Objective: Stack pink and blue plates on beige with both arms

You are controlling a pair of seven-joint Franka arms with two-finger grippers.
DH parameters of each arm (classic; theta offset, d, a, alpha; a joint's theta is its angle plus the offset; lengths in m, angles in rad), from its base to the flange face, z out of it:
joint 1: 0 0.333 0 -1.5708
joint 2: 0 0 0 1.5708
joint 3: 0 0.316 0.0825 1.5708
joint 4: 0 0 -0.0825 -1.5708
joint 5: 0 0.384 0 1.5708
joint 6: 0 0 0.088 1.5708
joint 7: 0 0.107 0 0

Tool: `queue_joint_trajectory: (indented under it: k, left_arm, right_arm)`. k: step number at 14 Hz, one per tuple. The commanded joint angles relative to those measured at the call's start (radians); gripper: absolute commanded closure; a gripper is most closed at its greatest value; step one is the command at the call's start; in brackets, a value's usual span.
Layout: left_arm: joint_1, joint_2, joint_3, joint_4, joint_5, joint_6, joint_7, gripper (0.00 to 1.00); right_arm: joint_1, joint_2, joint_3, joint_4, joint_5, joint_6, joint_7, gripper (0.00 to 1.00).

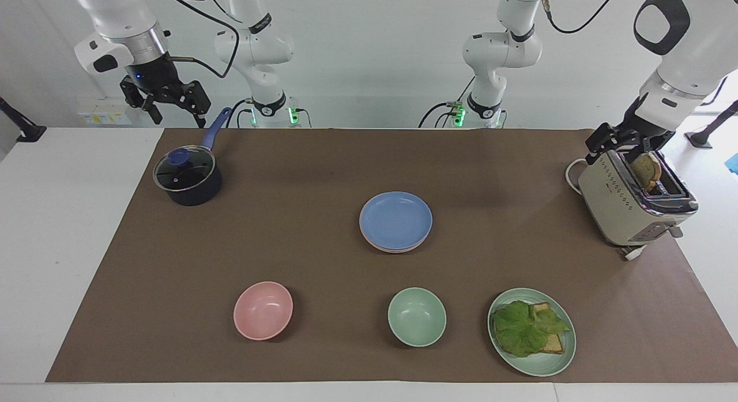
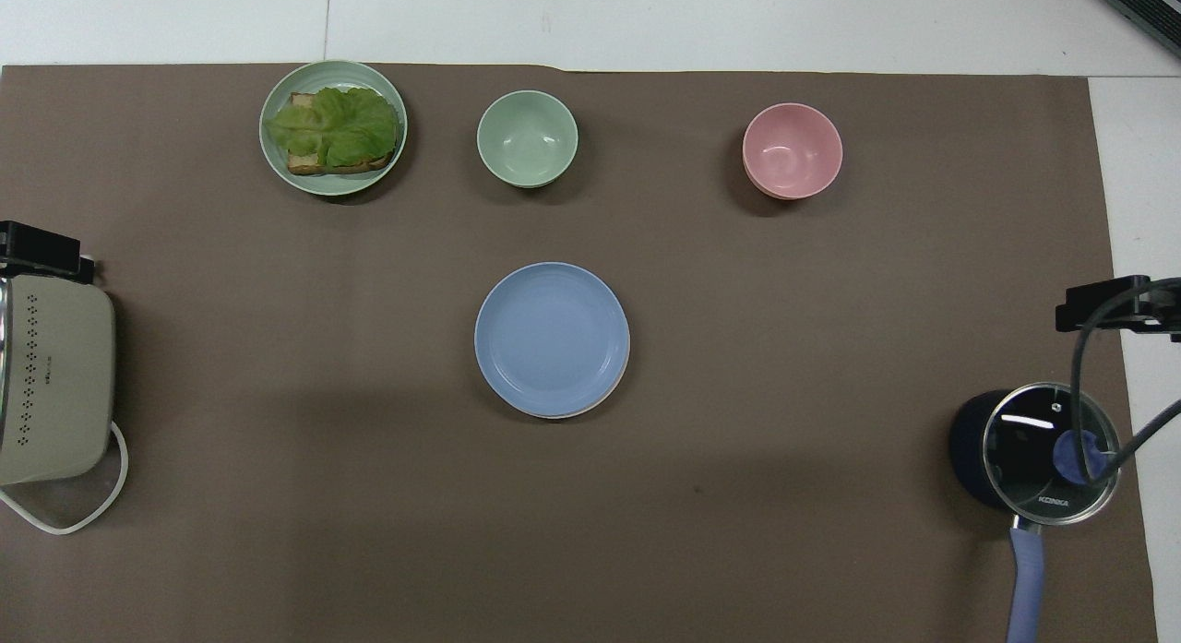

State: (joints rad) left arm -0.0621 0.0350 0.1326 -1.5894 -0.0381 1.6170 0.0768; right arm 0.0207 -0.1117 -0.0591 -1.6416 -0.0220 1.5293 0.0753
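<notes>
With the blue plate (image 1: 396,219) stacked on pink, both empty and open, the right gripper (image 1: 170,109) above the pot (image 1: 188,179) could snag its handle, the left gripper (image 1: 621,141) the toaster (image 1: 631,205).

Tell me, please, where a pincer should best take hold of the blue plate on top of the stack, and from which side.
Probably at the rim of the blue plate. It is shallow and lies flat on the stack, so only the raised edge offers a hold: one finger inside the rim, one outside. Come from above, slightly tilted, at the edge toward either arm's end of the table, where the brown mat is bare.
</notes>
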Motion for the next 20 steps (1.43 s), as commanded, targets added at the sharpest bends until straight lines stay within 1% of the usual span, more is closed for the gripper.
queue_joint_trajectory:
  k: [1,9,13,20]
  left_arm:
    - [-0.002,-0.006,0.001,0.005,0.021,-0.011,0.005,0.0]
    - [-0.002,-0.006,0.001,0.005,0.021,-0.011,0.006,0.0]
    - [-0.002,-0.006,0.001,0.005,0.02,-0.011,0.006,0.0]
    - [-0.002,-0.006,0.001,0.005,0.021,-0.011,0.006,0.0]
  right_arm:
    - [-0.015,0.001,0.009,0.002,0.043,-0.009,-0.015,0.0]
    - [-0.01,-0.003,0.008,-0.007,0.02,-0.003,-0.028,0.0]
    - [-0.008,-0.006,0.008,-0.011,0.019,-0.02,-0.031,0.0]
    - [-0.008,-0.009,0.01,-0.017,0.02,-0.009,-0.031,0.0]
